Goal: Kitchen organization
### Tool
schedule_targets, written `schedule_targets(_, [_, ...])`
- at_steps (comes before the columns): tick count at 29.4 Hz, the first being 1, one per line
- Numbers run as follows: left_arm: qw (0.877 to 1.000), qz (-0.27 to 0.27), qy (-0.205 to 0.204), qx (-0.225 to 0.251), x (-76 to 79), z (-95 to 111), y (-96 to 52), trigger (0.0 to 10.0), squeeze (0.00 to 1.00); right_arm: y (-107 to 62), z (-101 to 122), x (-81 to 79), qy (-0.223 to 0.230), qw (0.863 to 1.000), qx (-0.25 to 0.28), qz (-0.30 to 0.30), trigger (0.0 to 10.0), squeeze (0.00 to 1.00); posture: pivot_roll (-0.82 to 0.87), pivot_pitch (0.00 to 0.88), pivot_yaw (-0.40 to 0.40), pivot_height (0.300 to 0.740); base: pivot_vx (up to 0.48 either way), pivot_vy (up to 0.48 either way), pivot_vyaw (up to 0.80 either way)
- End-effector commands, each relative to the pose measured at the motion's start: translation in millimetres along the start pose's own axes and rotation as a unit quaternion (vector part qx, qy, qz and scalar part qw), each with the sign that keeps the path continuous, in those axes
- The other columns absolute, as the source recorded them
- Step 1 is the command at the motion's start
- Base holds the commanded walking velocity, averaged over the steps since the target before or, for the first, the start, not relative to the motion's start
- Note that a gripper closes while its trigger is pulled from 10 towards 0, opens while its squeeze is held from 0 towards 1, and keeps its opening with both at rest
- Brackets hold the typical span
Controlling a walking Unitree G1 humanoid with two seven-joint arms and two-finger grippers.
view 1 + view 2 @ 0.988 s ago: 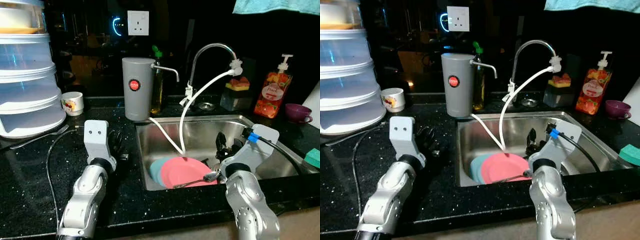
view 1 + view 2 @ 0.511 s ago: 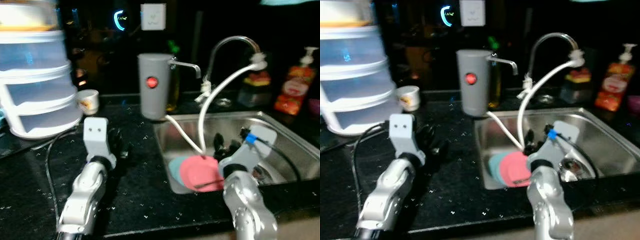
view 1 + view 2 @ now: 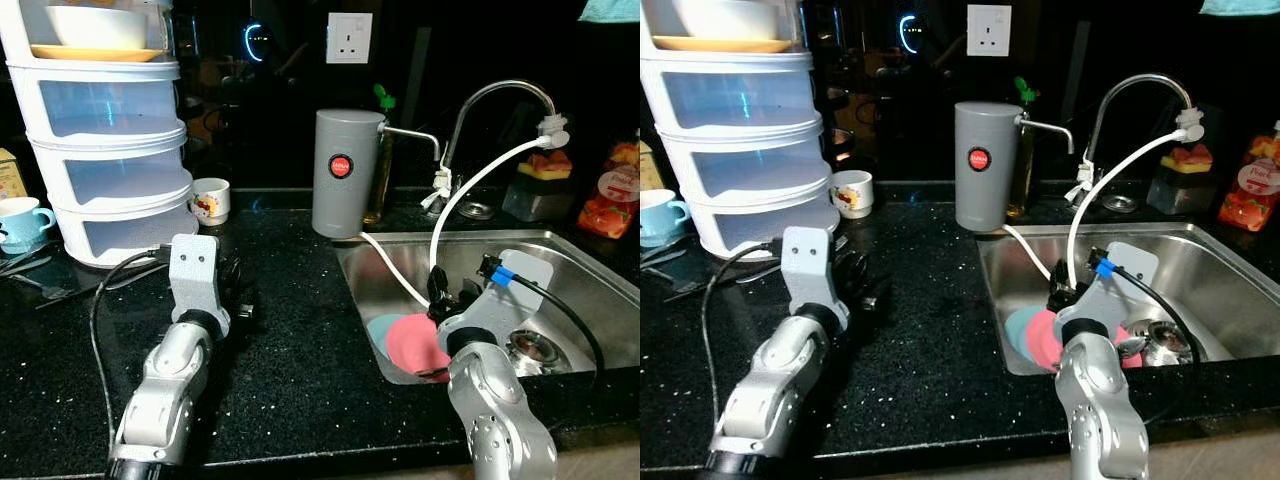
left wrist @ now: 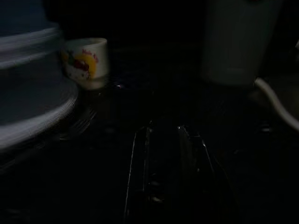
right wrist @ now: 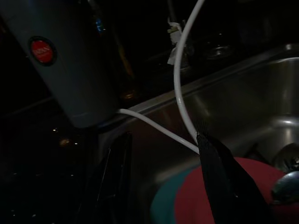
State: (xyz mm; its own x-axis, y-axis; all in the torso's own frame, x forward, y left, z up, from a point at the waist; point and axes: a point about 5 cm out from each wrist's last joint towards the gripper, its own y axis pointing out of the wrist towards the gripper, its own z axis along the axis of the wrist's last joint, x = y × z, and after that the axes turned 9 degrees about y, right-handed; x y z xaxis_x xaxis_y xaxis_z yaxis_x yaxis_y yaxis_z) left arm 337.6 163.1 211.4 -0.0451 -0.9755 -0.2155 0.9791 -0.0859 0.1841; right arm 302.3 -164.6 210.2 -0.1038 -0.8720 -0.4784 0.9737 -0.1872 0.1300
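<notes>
The right gripper (image 5: 166, 179) is positioned over the left part of the stainless-steel sink (image 3: 590, 270), with its two black fingers spread wide apart and nothing held between them. Just beyond and below one finger (image 5: 224, 182) a round pink plate (image 3: 415, 343) is seen, overlapped on a teal plate (image 3: 380, 327); whether the finger touches the pink plate cannot be told. A thin white hose (image 5: 180, 79) is routed between the fingers from the curved chrome tap (image 3: 495, 97) down into the basin. Ahead of the gripper, on the counter edge, a matte grey cylindrical dispenser (image 3: 345, 172) with a red round badge is placed.

The left gripper (image 4: 170, 154) is held low over the black speckled countertop (image 3: 290, 370), its fingers slightly parted and empty. Beyond it a small white mug (image 4: 86, 60) with a coloured print is placed, just beside a translucent stacked drawer unit (image 3: 110, 150). A pale blue cup (image 3: 20, 218) is located on the far side of that unit.
</notes>
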Motion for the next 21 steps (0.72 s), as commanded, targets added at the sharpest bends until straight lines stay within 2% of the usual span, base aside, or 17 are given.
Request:
schedule_targets(1, [1.000, -0.004, 0.020, -0.012, -6.3, 0.6, 3.9, 10.0, 0.00, -2.2, 0.2, 1.4, -0.001, 1.000, 0.001, -0.005, 10.0, 0.00, -0.04, 0.011, -0.033, 0.740, 0.000, 0.000, 0.00])
schedule_targets(3, [0.999, -0.002, 0.048, -0.023, -17.7, 2.0, 8.0, 10.0, 0.00, -2.1, 0.5, 0.9, -0.002, 1.000, 0.003, -0.004, 10.0, 0.00, -0.04, 0.012, -0.030, 0.740, 0.000, 0.000, 0.00])
schedule_targets(4, [0.999, -0.002, 0.048, -0.023, -17.7, 2.0, 8.0, 10.0, 0.00, -2.1, 0.5, 0.9, -0.002, 1.000, 0.003, -0.004, 10.0, 0.00, -0.04, 0.012, -0.030, 0.740, 0.000, 0.000, 0.00])
schedule_targets(5, [0.998, 0.002, 0.057, -0.033, -27.7, 3.4, 10.8, 10.0, 0.00, -2.1, 1.0, 0.2, -0.003, 1.000, 0.005, -0.003, 10.0, 0.00, -0.04, 0.014, -0.025, 0.740, 0.000, 0.000, 0.00])
schedule_targets(6, [0.998, 0.002, 0.057, -0.033, -27.7, 3.4, 10.8, 10.0, 0.00, -2.1, 1.0, 0.2, -0.003, 1.000, 0.005, -0.003, 10.0, 0.00, -0.04, 0.014, -0.025, 0.740, 0.000, 0.000, 0.00])
schedule_targets(10, [0.996, 0.013, 0.088, -0.032, -49.4, 12.2, 16.8, 10.0, 0.00, -1.4, 4.6, -1.2, -0.010, 1.000, 0.014, 0.003, 10.0, 0.00, -0.03, 0.015, -0.020, 0.740, 0.000, 0.000, 0.00])
schedule_targets(14, [0.996, 0.004, 0.081, -0.030, -46.7, 14.3, 17.3, 10.0, 0.00, -1.6, 4.2, -1.0, -0.010, 1.000, 0.013, 0.002, 10.0, 0.00, -0.04, 0.016, -0.017, 0.740, 0.000, 0.000, 0.00])
schedule_targets(21, [0.996, -0.002, 0.077, -0.036, -42.5, 12.6, 18.0, 10.0, 0.00, -3.4, 1.7, -1.4, -0.008, 1.000, 0.009, 0.002, 10.0, 0.00, -0.04, 0.020, -0.017, 0.740, 0.000, 0.472, 0.00])
